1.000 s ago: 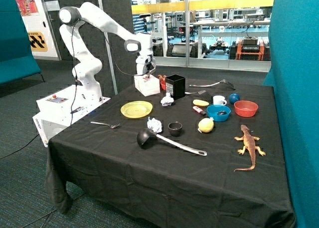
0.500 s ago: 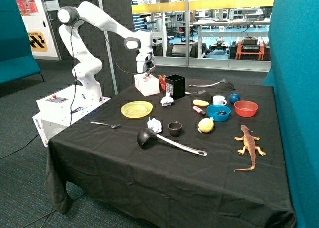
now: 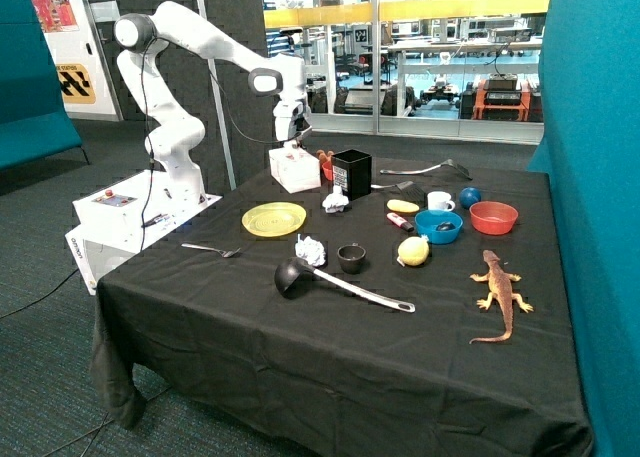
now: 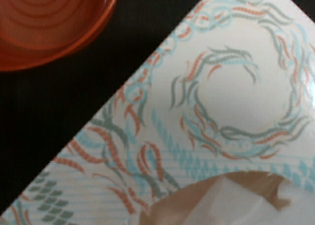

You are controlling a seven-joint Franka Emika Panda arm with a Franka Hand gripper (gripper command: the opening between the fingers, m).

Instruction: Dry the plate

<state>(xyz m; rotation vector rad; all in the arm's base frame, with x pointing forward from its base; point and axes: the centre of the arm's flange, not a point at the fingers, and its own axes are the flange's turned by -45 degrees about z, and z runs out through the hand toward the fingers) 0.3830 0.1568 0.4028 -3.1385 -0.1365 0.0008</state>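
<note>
Wrist view: patterned tissue box [image 4: 216, 112] holds white tissue [image 4: 231, 200] — empty orange bowl [image 4: 44, 23] beside — jaws' state indiscernible.

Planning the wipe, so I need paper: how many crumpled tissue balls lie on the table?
2. One tissue ball lies between the yellow plate and the small black cup; the other sits before the black box. More may be hidden.

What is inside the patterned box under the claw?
White tissue pokes out of the opening in the tissue box, which stands at the table's back edge past the yellow plate. The claw hangs above it. How much tissue remains inside is hidden by the box walls.
</note>
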